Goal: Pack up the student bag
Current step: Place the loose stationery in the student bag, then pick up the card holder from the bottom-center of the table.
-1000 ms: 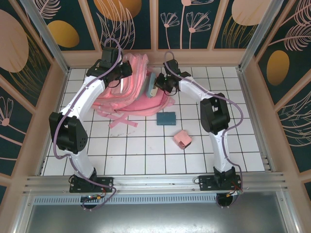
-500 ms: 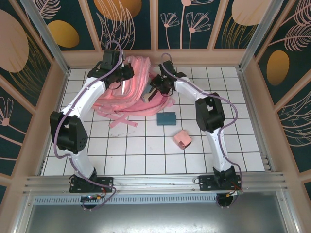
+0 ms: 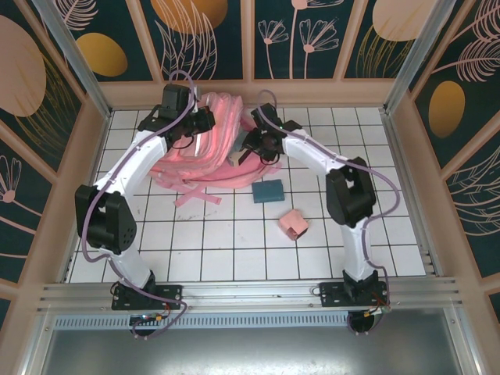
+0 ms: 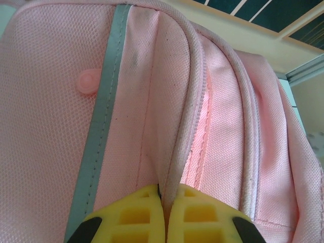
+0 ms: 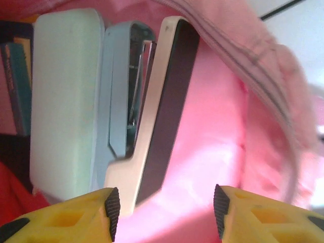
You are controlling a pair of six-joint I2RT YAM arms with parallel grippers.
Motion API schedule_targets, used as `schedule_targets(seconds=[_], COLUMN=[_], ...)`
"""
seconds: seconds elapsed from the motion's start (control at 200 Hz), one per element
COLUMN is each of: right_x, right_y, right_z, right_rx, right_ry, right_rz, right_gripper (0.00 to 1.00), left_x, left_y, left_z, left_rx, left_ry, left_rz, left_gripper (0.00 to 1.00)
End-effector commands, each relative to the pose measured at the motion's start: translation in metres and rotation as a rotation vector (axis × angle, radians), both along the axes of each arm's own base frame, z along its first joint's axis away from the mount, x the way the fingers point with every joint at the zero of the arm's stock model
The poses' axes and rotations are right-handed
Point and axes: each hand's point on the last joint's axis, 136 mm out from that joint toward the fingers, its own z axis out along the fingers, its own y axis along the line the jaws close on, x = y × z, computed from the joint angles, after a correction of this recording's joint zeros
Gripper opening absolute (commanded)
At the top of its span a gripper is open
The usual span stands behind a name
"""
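Observation:
The pink student bag lies at the back of the tiled table. My left gripper is shut on the piped zipper edge of the student bag, with the yellow fingers pinching that rim and holding the mouth up. My right gripper reaches into the opening and stands open. A pale green and grey stapler with a cream base rests inside against the bag's pink lining, just beyond my right gripper's left fingertip and not clamped.
A teal flat box lies on the tiles in front of the bag, and a small pink box sits nearer the arms. Pink straps trail at the bag's front left. Teal book spines show beside the stapler.
My right gripper has carried the stapler down and left into the bag's mouth, and its jaws now stand apart. The left gripper has kept its hold on the rim, shifting slightly.

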Motion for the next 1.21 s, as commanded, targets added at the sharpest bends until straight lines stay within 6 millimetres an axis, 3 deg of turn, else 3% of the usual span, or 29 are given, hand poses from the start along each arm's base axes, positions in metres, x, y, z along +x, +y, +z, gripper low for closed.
schedule_targets(seconds=[0.0, 0.26, 0.465, 0.61, 0.83, 1.201], right_x=[-0.031, -0.102, -0.146, -0.179, -0.214, -0.241], right_y=[-0.030, -0.076, -0.103, -0.103, -0.107, -0.100], right_z=[0.016, 0.000, -0.010, -0.026, -0.045, -0.071], right_rx=[-0.057, -0.149, -0.227, -0.221, -0.247, -0.360], right_ry=[-0.012, 0.023, 0.024, 0.072, 0.105, 0.148], right_rz=[-0.040, 0.064, 0.211, 0.367, 0.491, 0.607], right_gripper=[0.55, 0.70, 0.84, 0.89, 0.97, 0.99], left_x=[-0.005, -0.008, -0.005, -0.003, 0.000, 0.001], left_y=[-0.009, -0.013, -0.007, -0.003, 0.000, 0.003], left_z=[0.061, 0.065, 0.061, 0.061, 0.059, 0.054], left_rx=[-0.108, -0.124, -0.080, -0.062, -0.044, -0.035], left_ry=[-0.146, -0.152, -0.159, -0.166, -0.167, -0.161], left_rz=[-0.039, -0.066, -0.044, -0.027, -0.008, 0.006], left_gripper=[0.00, 0.00, 0.00, 0.00, 0.00, 0.00])
